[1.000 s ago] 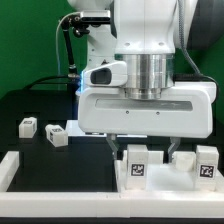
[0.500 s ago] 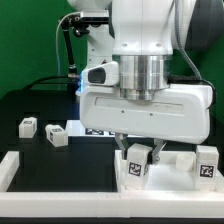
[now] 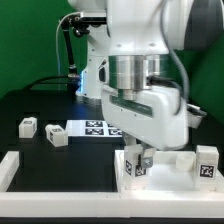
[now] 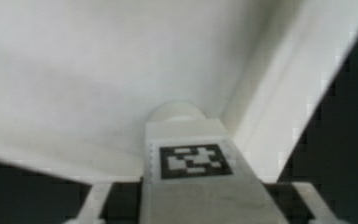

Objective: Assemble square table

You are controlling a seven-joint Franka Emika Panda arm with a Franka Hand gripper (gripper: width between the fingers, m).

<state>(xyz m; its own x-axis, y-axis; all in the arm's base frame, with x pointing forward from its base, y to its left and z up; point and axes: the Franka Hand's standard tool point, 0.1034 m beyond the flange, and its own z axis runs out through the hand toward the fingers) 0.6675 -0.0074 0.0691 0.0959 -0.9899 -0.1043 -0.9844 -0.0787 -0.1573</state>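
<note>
Between the fingers of the claw a small white leg is sitting. The jaws are standing partly closed and are pressing on two opposite sides of it, so the claw is gripping the leg.

Handling, as a judgement: the leg is looking like light, rigid, smooth plastic. It is likely to twist or slip if pinched near an end, so flat opposite faces at mid-height are suiting the grip best.

Beyond the leg, the wrist view is showing the table top as a broad white surface with a raised rim. It is probably stiff and light, and liable to slide when pushed.

Farther out, a first spare leg and a second spare leg are lying near the marker board. A third spare leg is standing at the exterior view's right, and a white rail is bordering the front.

Hard to make out:
- The arm is hiding part of the table top's outline in the exterior view.
- The wrist view is blurring, and no mounting hole is showing.
- I cannot tell whether the leg is touching the top or hanging above it.
</note>
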